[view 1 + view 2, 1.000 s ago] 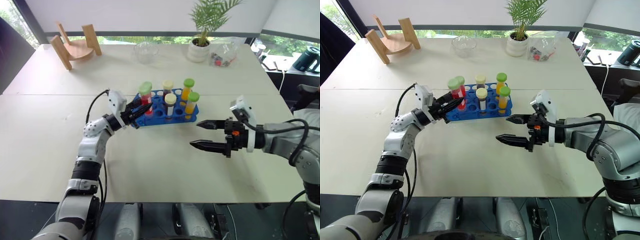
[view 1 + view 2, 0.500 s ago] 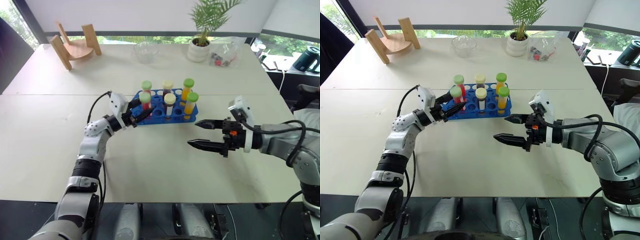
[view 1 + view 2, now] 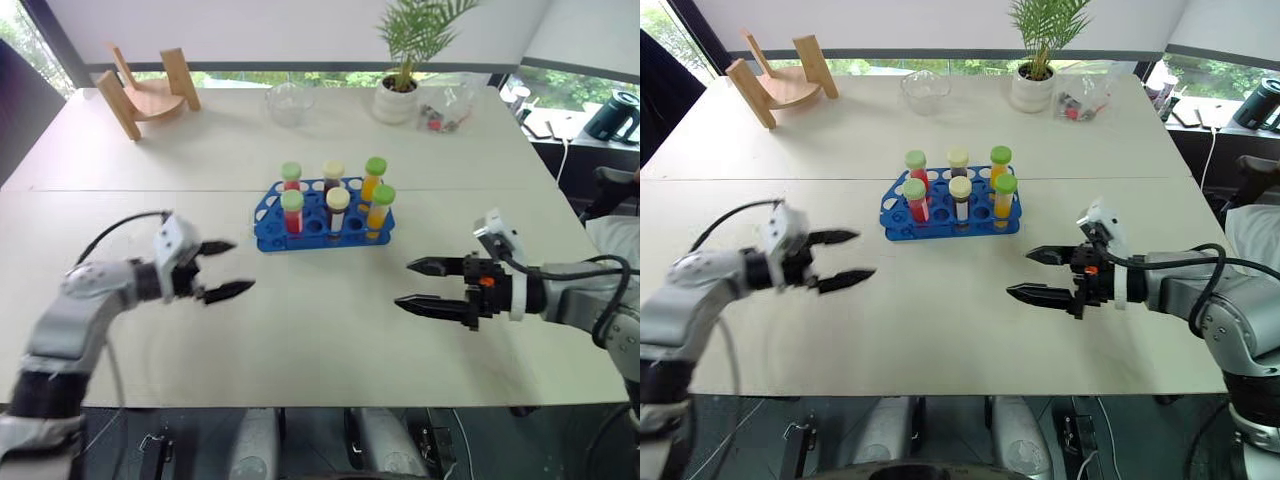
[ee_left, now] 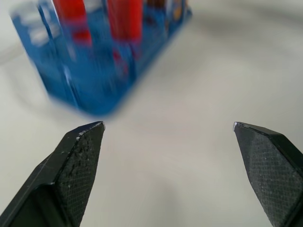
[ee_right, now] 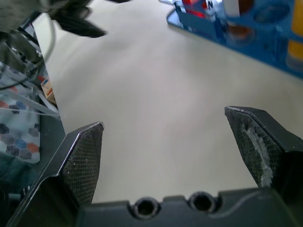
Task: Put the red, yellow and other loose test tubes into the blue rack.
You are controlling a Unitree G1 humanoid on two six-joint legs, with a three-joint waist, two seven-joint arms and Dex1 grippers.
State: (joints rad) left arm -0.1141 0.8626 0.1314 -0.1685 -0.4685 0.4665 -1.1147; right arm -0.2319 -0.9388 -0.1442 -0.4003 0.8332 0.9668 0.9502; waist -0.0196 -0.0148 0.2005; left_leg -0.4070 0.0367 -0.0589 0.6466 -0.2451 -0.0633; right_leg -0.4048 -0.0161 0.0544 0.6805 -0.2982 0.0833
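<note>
the blue rack (image 3: 325, 214) is sitting around the middle of the bench (image 3: 300, 330), a little toward the far edge, and six capped tubes are standing upright in its holes: two red ones with green caps (image 3: 292, 207) at the end nearest the left edge, two with cream caps (image 3: 338, 207) in the middle, two yellow ones with green caps (image 3: 380, 205) at the other end. no tube is lying loose on the bench that i can make out, so the loading is looking finished.

the left gripper (image 3: 222, 269) is hanging over bare bench toward the near-left corner, jaws spread wide and holding nothing. the right gripper (image 3: 432, 285) is hanging toward the near-right side, jaws likewise wide and empty. both are well apart from the rack.

as a judgement: the tubes are looking light, rigid and smooth-walled, so likely slippery, and possibly breakable under a hard squeeze. the cap or the wall just under it is offering the best hold, since that part is standing clear of the rack. the rack itself is looking light enough to slide if nudged.
</note>
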